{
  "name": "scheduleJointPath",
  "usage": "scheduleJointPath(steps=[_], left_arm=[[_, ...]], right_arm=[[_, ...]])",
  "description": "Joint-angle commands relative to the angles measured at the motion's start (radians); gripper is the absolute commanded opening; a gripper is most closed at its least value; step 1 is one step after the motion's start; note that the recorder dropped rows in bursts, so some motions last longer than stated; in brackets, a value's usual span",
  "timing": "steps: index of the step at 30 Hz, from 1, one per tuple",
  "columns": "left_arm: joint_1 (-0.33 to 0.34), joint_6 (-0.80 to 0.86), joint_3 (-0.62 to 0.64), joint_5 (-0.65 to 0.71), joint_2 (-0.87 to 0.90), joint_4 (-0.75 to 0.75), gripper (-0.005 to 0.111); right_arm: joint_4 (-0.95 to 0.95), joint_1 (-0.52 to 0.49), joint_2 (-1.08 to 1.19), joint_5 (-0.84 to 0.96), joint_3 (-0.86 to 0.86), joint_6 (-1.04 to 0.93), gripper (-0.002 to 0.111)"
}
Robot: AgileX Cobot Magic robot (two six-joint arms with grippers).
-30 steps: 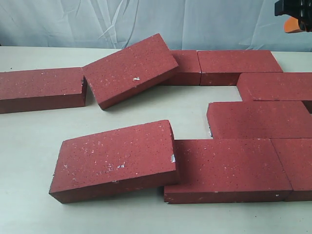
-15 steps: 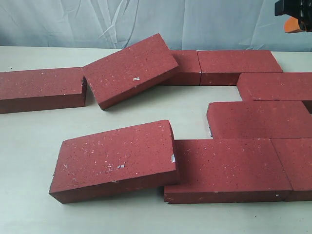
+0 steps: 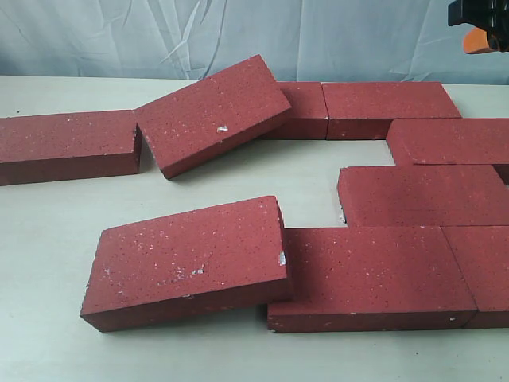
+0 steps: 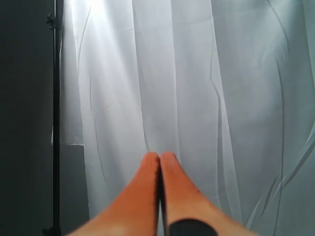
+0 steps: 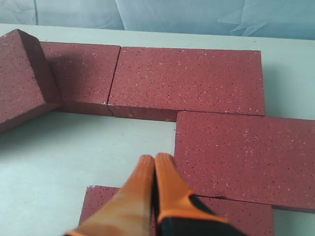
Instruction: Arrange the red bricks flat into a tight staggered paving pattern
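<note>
Several red bricks lie on the pale table (image 3: 48,263). One brick (image 3: 213,113) is tilted, its far end propped on a back-row brick (image 3: 306,107). A front brick (image 3: 187,259) also tilts, its right end resting on a flat brick (image 3: 370,274). The others lie flat, among them a left brick (image 3: 67,143) and the right-side bricks (image 3: 421,195). My right gripper (image 5: 154,158) is shut and empty, hovering above a flat brick (image 5: 246,157); it shows at the exterior view's top right corner (image 3: 479,38). My left gripper (image 4: 160,156) is shut, empty, and faces the curtain.
A white curtain (image 3: 238,36) hangs behind the table. A dark stand (image 4: 55,118) rises beside the curtain in the left wrist view. Bare table surface (image 3: 262,179) shows between the back row and the front bricks.
</note>
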Motion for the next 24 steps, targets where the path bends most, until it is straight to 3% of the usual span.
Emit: scheduleJointPath(steps=[1, 14, 24], left_arm=[[0.001, -0.002, -0.008, -0.002, 0.024, 0.002, 0.000], [0.001, -0.006, -0.011, -0.011, 0.042, 0.002, 0.000], [-0.001, -0.006, -0.135, -0.011, 0.307, 0.000, 0.000]], right_arm=[[-0.001, -0.002, 0.000, -0.020, -0.005, -0.004, -0.001], [0.020, -0.002, 0.000, -0.019, -0.005, -0.004, -0.001], [0.045, -0.002, 0.000, -0.011, -0.005, -0.004, -0.001]])
